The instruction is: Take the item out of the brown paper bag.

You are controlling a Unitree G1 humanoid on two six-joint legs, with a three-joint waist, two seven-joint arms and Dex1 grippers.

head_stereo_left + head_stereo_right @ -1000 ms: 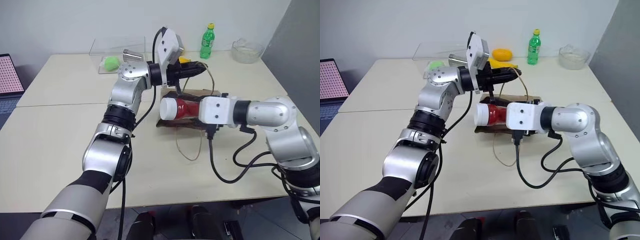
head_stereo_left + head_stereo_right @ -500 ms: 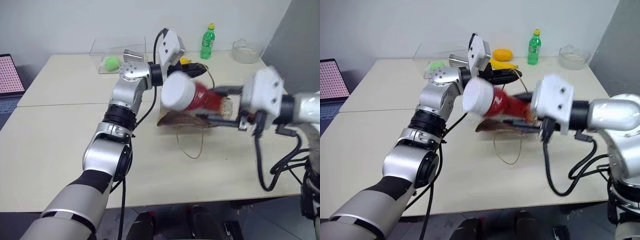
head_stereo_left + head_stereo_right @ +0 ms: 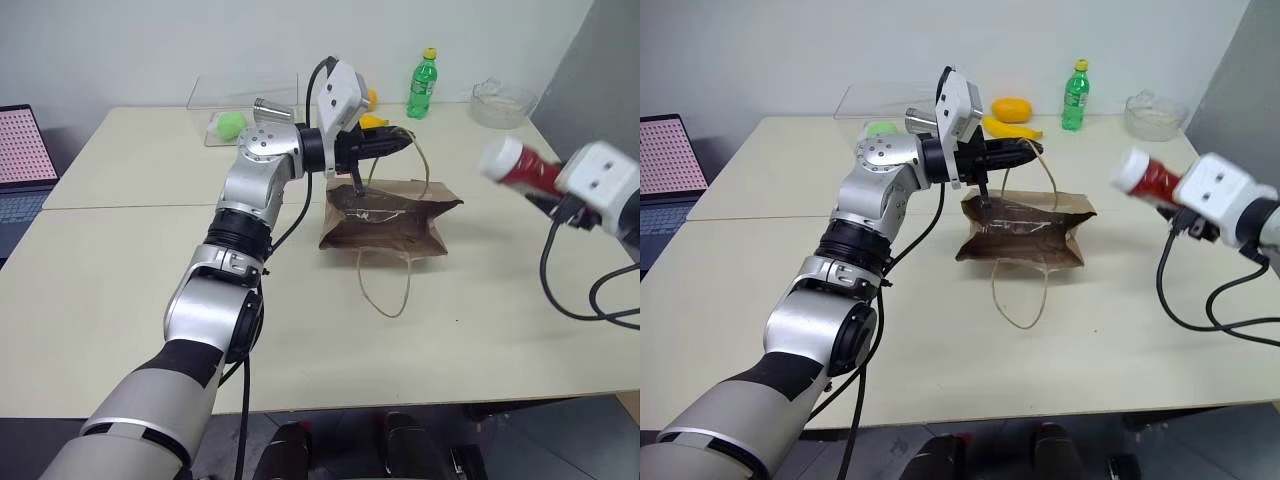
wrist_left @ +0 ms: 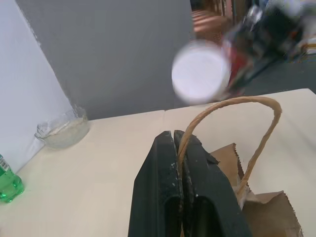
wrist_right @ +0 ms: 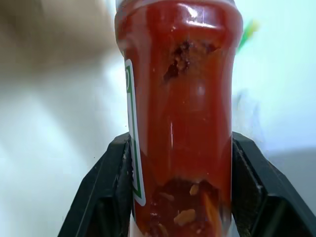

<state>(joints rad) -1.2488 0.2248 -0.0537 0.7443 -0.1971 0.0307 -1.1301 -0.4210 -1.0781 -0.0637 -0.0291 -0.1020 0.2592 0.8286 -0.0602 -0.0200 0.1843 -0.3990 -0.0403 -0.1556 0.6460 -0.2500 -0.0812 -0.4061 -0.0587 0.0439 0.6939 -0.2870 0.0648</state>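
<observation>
Red sauce bottle (image 3: 1150, 178), white cap: now out of the brown paper bag (image 3: 1025, 232), clamped in the right gripper (image 5: 180, 197) well to that bag's side, the bag hanging below the left gripper (image 4: 178, 163) pinched on a cord handle (image 4: 232, 106); removal judged essentially done.
</observation>
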